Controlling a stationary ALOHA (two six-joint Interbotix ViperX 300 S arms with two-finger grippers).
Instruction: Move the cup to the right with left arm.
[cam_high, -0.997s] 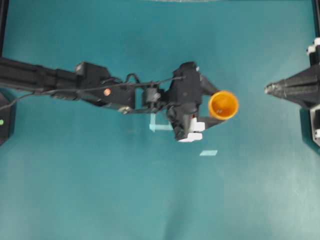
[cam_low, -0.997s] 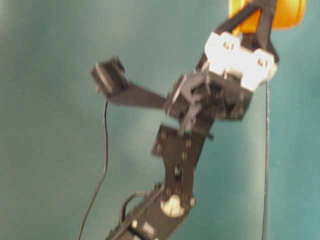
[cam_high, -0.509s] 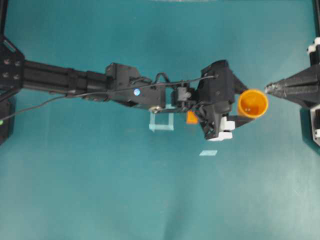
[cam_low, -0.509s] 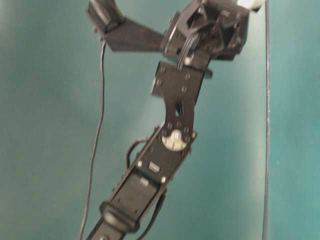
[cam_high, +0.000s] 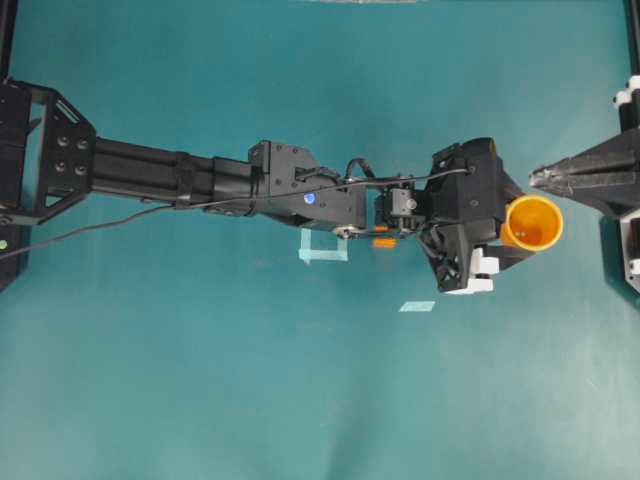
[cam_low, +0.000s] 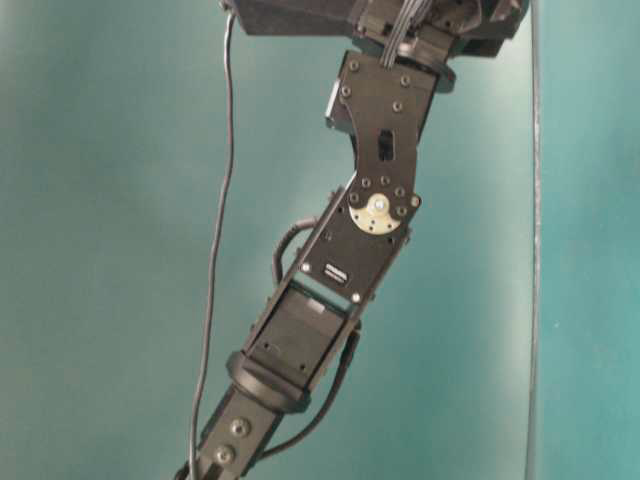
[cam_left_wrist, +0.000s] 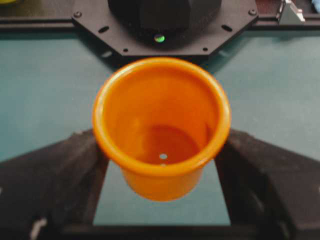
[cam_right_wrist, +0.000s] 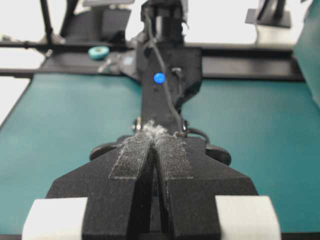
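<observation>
The left gripper (cam_high: 520, 240) held the cup (cam_high: 533, 222) between wide-spread jaws, at 3 o'clock on the table (cam_high: 300, 400), near the right gripper (cam_right_wrist: 152, 165), whose jaws were closed on nothing. Carried further toward 3 o'clock, the cup could strike that gripper. The cup looked empty.

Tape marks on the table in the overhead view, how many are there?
2. One tape mark lies just below the left arm, partly under it. The other tape mark lies apart, lower right, below the end effector. The arm could hide more.
</observation>
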